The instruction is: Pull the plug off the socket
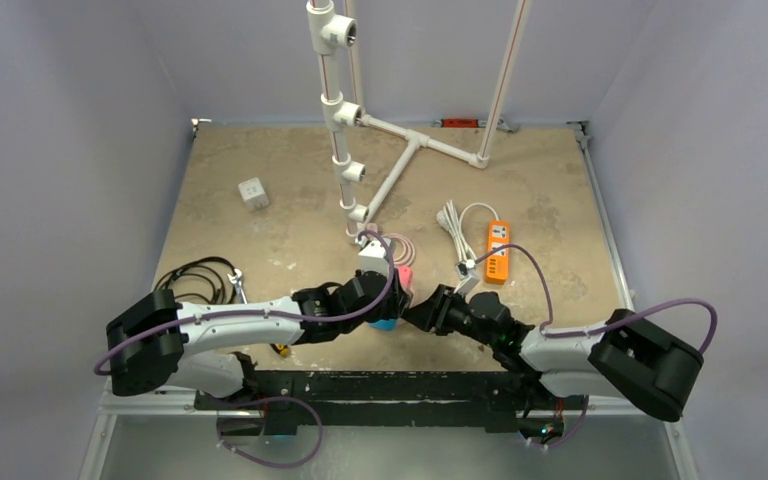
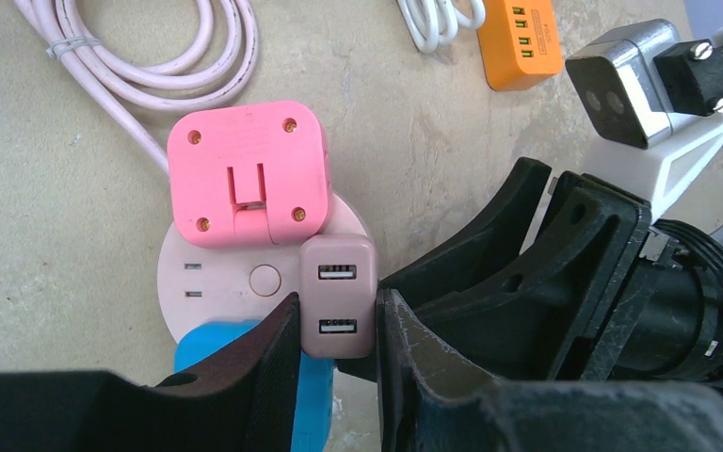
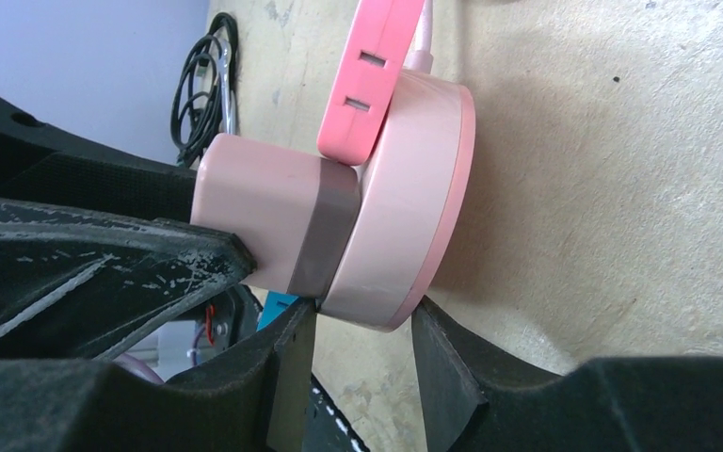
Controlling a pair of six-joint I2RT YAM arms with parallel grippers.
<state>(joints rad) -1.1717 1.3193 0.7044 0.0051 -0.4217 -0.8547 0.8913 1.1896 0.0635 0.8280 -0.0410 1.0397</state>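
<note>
From above, the left gripper [image 1: 385, 293] and right gripper [image 1: 422, 305] meet nose to nose at the middle of the table [image 1: 260, 250], just beside a pink adapter [image 1: 403, 277]. In the left wrist view, the left fingers [image 2: 268, 358] are clenched on the taupe USB plug [image 2: 339, 297], which sits in the round pale socket [image 2: 198, 282] next to the adapter. In the right wrist view, the right fingers [image 3: 287, 367] are closing around the socket's rim, not yet gripping it, with the plug seated flush against it.
</note>
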